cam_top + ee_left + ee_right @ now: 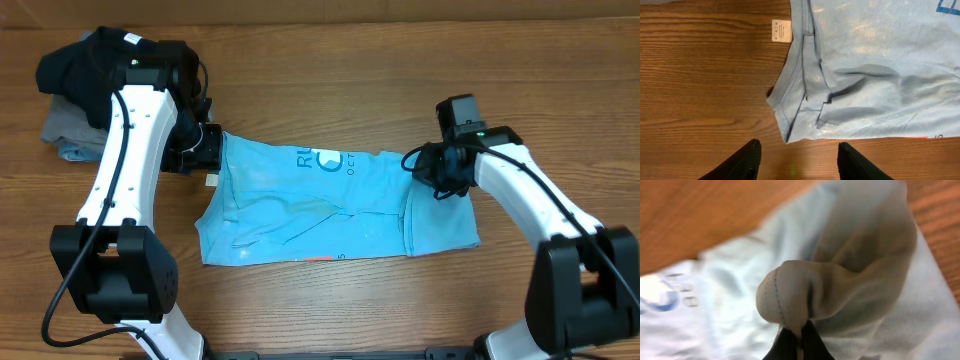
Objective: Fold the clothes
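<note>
Right gripper [799,342] is clamped on a bunched hem of the shirt [300,215], its fingers mostly cut off below. Left gripper [799,159] gapes empty over table [700,75], the shirt's collar just ahead.

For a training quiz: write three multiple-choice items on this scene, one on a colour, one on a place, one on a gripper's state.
1. The T-shirt is: A) red; B) black; C) light blue.
2. The clothes pile lies: A) by the left arm; B) on the T-shirt; C) by the right arm.
3. The right gripper is: A) open over bare table; B) shut on the T-shirt; C) shut on nothing.
Key: 1 C, every view shows pale blue cloth; 2 A, overhead it sits beside that arm; 3 B, fabric bunches in its closed jaws.
</note>
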Robot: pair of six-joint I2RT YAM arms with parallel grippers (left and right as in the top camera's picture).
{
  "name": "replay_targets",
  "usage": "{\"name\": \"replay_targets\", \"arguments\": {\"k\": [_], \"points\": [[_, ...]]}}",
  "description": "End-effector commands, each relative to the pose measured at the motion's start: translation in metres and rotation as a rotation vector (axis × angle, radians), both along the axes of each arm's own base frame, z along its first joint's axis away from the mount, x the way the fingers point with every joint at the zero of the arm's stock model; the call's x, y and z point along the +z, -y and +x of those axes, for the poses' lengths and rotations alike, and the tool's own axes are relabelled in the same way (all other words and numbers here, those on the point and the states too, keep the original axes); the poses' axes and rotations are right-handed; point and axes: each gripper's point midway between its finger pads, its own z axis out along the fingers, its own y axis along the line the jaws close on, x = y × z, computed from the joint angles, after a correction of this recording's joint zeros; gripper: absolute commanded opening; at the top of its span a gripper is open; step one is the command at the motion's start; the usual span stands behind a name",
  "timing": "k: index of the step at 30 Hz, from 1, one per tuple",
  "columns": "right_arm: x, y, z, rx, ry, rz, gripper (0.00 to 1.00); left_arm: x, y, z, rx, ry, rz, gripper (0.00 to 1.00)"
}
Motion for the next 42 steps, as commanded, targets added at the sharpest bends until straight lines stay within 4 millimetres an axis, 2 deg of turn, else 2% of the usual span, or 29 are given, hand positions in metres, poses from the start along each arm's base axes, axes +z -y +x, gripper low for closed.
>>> {"name": "replay_targets", "arguments": {"k": [1,4,6,11,15,18,21,25,29,34,39,42], "points": [[0.032,-0.017,0.015,0.027,0.099,0.075,0.04,0.013,0.003,0.006,-0.024,0.052,-0.014,0.52],[0.031,-0.020,0.022,0.031,0.123,0.076,0.07,0.013,0.003,0.006,-0.024,0.052,-0.014,0.52],[0.028,-0.019,0.028,0.023,0.139,0.065,0.24,0.013,0.003,0.005,-0.024,0.049,-0.014,0.52],[0.019,0.000,0.031,-0.008,0.126,0.007,0.29,0.013,0.002,0.001,-0.028,0.032,-0.013,0.52],[0.013,0.016,0.012,0.101,0.058,-0.044,0.31,0.013,0.002,-0.001,-0.032,0.024,-0.013,0.51],[0.006,0.030,-0.013,0.152,-0.046,-0.071,0.35,0.013,0.002,-0.001,-0.032,0.025,-0.013,0.52],[0.001,0.056,-0.045,0.092,-0.190,-0.122,0.38,0.013,0.002,0.000,-0.032,0.028,-0.013,0.52],[-0.004,0.075,-0.067,0.029,-0.284,-0.123,0.42,0.013,0.002,0.003,-0.032,0.040,-0.014,0.52],[-0.020,0.063,-0.094,0.081,-0.358,-0.001,0.42,0.013,0.002,0.003,-0.032,0.040,-0.014,0.52],[-0.039,0.060,-0.113,0.020,-0.411,0.023,0.43,0.013,0.003,0.005,-0.031,0.048,-0.014,0.53],[-0.049,0.059,-0.118,0.014,-0.412,0.025,0.51,0.013,0.003,0.005,-0.032,0.048,-0.014,0.53],[-0.050,0.062,-0.118,0.009,-0.411,0.011,0.51,0.013,0.003,0.004,-0.032,0.047,-0.014,0.53]]}}
